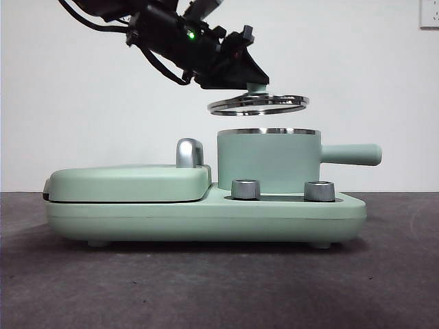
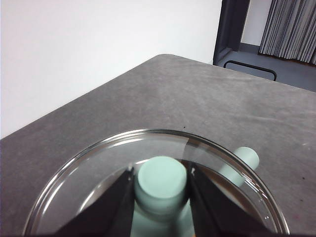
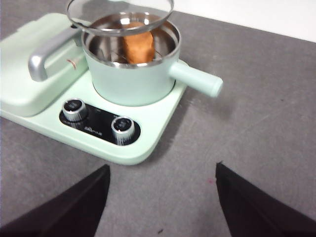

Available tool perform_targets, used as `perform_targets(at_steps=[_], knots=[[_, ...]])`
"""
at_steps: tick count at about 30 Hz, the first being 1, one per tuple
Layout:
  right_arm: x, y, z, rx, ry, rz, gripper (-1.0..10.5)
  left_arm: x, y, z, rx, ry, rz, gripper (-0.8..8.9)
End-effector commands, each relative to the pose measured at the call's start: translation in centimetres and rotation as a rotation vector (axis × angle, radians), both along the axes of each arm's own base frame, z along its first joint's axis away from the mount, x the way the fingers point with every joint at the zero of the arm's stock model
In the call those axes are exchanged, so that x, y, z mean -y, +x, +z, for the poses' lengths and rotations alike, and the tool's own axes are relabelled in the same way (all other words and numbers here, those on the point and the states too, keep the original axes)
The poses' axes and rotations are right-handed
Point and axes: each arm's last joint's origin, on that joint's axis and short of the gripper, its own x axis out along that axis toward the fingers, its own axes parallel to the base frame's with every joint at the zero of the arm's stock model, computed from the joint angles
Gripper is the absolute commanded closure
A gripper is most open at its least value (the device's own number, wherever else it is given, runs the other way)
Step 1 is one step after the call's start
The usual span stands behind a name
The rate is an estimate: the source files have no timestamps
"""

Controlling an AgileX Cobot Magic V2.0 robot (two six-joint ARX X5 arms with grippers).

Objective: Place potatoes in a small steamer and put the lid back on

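Front view, centre: the steamer (image 1: 267, 161) stands on the right half of a mint-green cooker base (image 1: 206, 219), its handle (image 1: 351, 154) pointing toward the right of the frame. Just above its rim, and clear of it, the lid (image 1: 258, 104) hangs slightly tilted, carried by the left gripper (image 1: 255, 83), which enters from the upper left. In the left wrist view the two jaws of this gripper (image 2: 161, 183) are closed on the lid's knob (image 2: 161, 183), one on each side, with the glass disc (image 2: 89, 168) spread beneath them. In the right wrist view, upper centre, the potato (image 3: 137, 47) lies inside the pot (image 3: 133, 81), on its steel insert, partly seen through the lid (image 3: 120, 12) above it. The right gripper (image 3: 160, 202) waits well back from the cooker, jaws spread wide and holding nothing. Progress: the loading step appears complete, since the potato is already in the pot; what remains is to lower the lid level onto the rim and release the knob. Left of the pot sits the closed griddle cover (image 1: 130, 181) with its chrome handle (image 1: 190, 152); two knobs (image 1: 245, 189) face the front.
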Motion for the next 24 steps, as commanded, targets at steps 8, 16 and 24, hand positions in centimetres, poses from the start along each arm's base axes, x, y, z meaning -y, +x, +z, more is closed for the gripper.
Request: perform_targets(at_steps=[8,16,24], knots=[[0.0,0.0,0.0,-0.006,-0.008,0.004,6.2,1.6,0.6,-0.5,0.037,-0.035,-0.055,8.04],[0.0,-0.1,0.0,-0.013,-0.012,0.004,6.2,1.9,0.8,-1.2,0.023,-0.026,-0.059,8.05],[0.0,-0.1,0.0,-0.012,-0.013,0.001,6.2,2.0,1.0,-2.2,-0.005,-0.006,-0.059,8.04]])
